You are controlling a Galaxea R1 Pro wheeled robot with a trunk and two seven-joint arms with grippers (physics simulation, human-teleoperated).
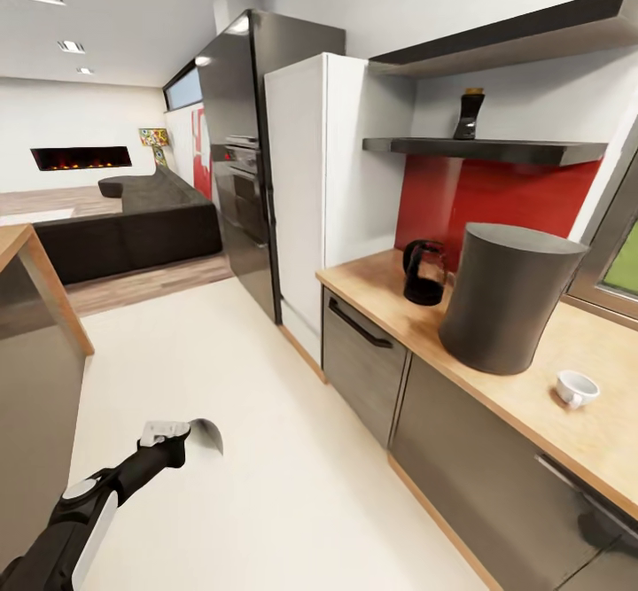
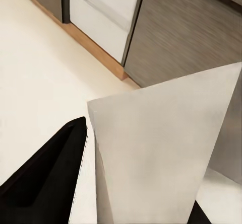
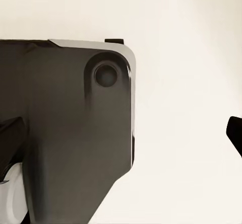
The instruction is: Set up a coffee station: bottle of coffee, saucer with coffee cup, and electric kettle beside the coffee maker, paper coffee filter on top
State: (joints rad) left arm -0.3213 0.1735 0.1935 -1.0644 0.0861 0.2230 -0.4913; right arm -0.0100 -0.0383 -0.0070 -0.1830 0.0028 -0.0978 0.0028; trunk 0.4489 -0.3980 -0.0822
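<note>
Head view: the left gripper [image 1: 202, 436] grips a paper coffee filter [image 1: 208, 434]. The right gripper's jaws can't be told. The filter could slip while the robot drives toward the kitchen countertop [image 1: 523, 378].

Home kitchen: fridge [image 1: 323, 192], wall oven [image 1: 241, 185], kitchen countertop [image 1: 390, 294].

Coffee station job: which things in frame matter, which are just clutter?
Job items:
- bottle of coffee on the kitchen shelf
- coffee cup on the kitchen countertop
- dark grey cylinder, probably the coffee maker
- black kettle
- white paper cone, likely the filter, in the left gripper

Just around:
- fridge
- sofa
- fireplace
- wooden table
</note>
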